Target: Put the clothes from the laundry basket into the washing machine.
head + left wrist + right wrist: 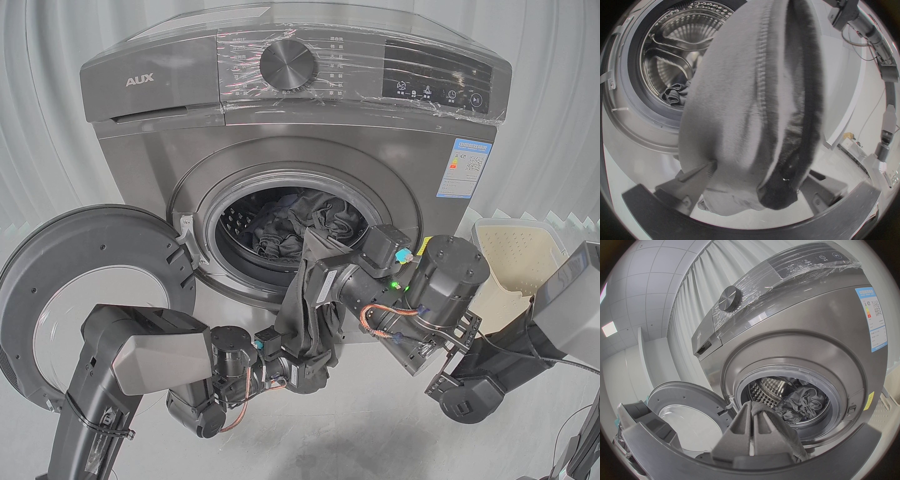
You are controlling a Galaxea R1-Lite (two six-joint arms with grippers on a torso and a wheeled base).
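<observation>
Grey garment [307,306] hangs in a long fold in front of the washing machine [156,156], just below its round opening. Lowest and nearest, the left gripper [300,374] is buried in the garment's bottom end; it is still open and does not grip yet. Higher up, the right gripper [753,424] is closed on the top edge, at the opening's lower rim. Beyond, dark clothes [312,219] lie in the drum. The door [94,281] stands open to the left. A cream laundry basket [519,250] sits on the right.
</observation>
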